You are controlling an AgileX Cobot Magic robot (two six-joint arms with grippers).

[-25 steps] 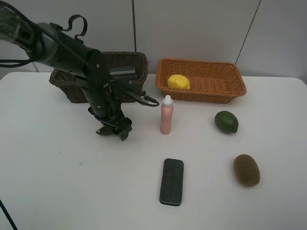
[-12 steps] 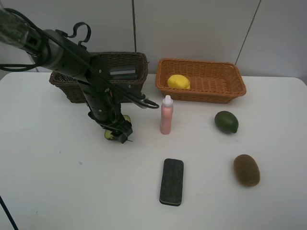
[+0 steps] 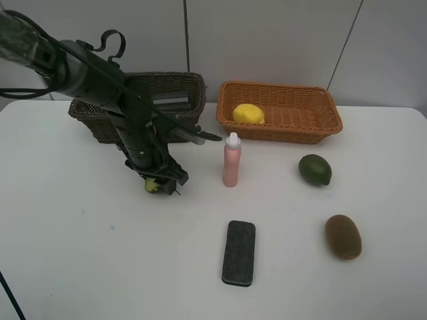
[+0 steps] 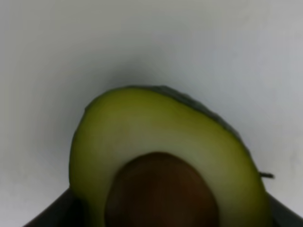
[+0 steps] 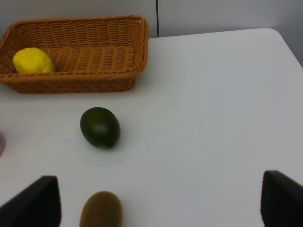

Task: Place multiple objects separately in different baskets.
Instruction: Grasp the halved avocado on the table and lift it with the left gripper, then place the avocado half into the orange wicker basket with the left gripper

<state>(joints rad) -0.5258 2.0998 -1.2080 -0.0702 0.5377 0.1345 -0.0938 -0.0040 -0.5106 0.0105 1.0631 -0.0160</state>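
Pale green flesh rings the brown pit of the halved avocado [image 4: 161, 135].

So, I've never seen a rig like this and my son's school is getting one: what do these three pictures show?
It is a robot with two arms, each ending in a gripper. One picture looks down from a high camera; the other two come from cameras on the wrists. On the white table stand a dark basket and an orange basket holding a lemon, plus a pink bottle, a dark green fruit, a kiwi and a black eraser block. The left gripper is down around a halved avocado; whether it grips it I cannot tell. The right gripper is open and empty.
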